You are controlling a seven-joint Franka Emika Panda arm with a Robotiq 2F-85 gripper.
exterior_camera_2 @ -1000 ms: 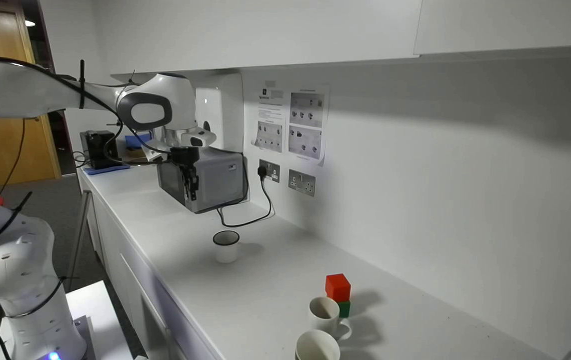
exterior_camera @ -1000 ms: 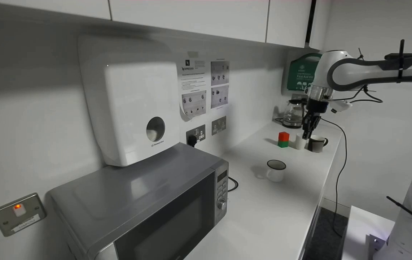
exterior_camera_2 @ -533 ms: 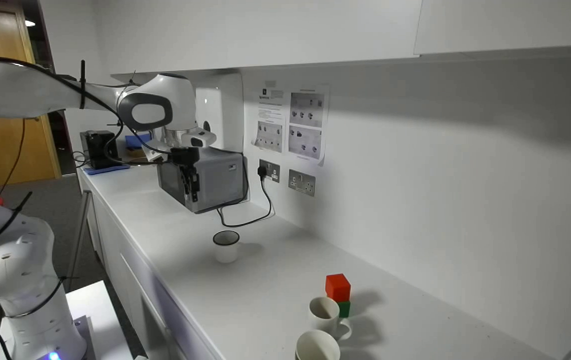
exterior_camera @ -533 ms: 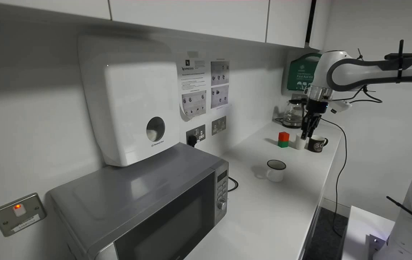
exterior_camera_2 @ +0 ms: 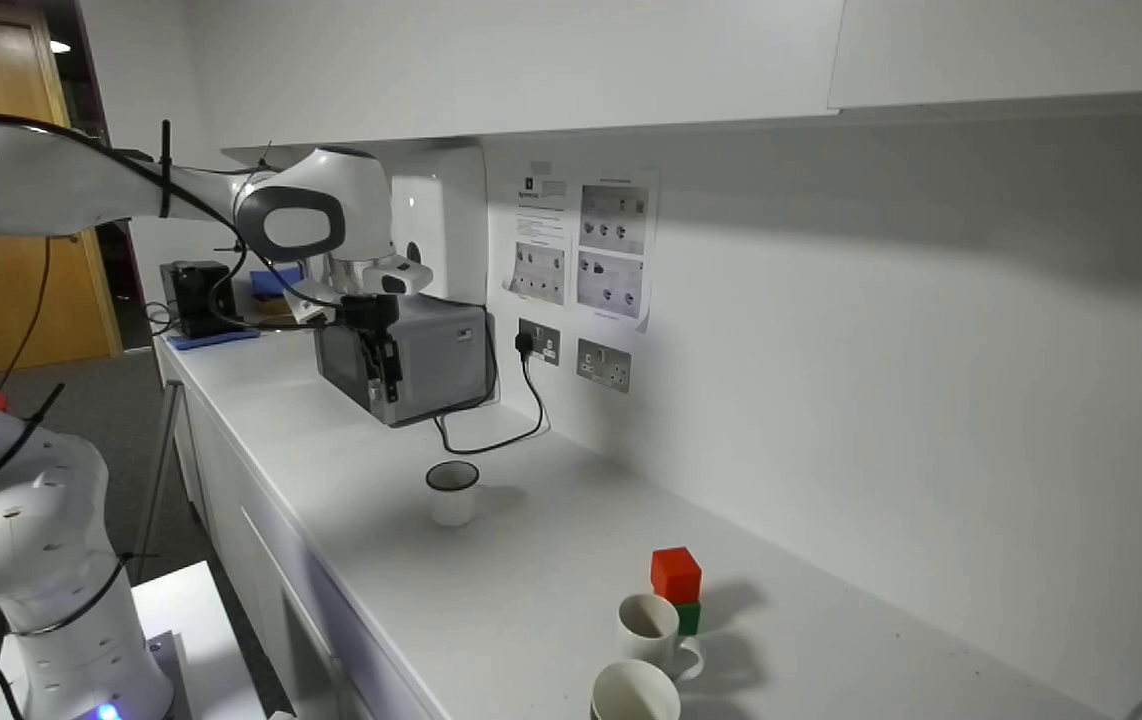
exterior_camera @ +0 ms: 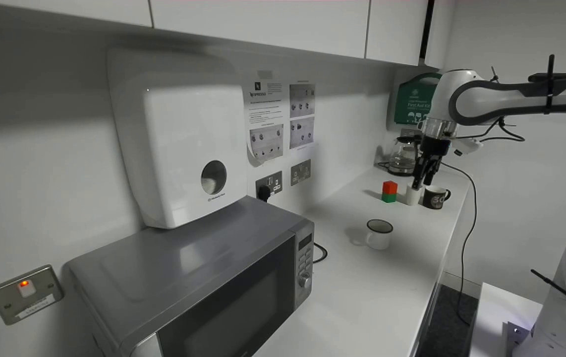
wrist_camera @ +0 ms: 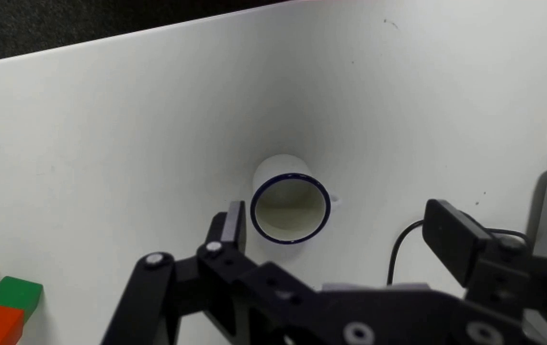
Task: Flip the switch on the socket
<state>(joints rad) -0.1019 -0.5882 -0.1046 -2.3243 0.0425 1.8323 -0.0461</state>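
Two metal double sockets are mounted on the wall above the counter. A black plug point(exterior_camera_2: 524, 345) sits in the socket nearer the microwave point(exterior_camera_2: 538, 341); the other socket point(exterior_camera_2: 603, 366) has nothing plugged in. Both also show in an exterior view, as the plugged socket point(exterior_camera: 275, 182) and the bare socket point(exterior_camera: 300, 172). Their switches are too small to make out clearly. My gripper point(exterior_camera: 422, 183) points down above the counter, away from the wall. In the wrist view the gripper point(wrist_camera: 335, 215) is wide open, nothing between its fingers. Neither socket shows in that view.
A white mug with a dark rim point(wrist_camera: 290, 208) stands on the counter below the gripper. Also there are a microwave point(exterior_camera: 184, 253), its cable point(exterior_camera_2: 491, 448), a red block point(exterior_camera_2: 676, 575) on a green one, and further mugs point(exterior_camera_2: 648, 625). A lit switch plate point(exterior_camera: 26, 294) is beside the microwave.
The gripper's fingers have spread apart over the last second. The arm has stayed almost still, and the sockets and counter items are where they were.
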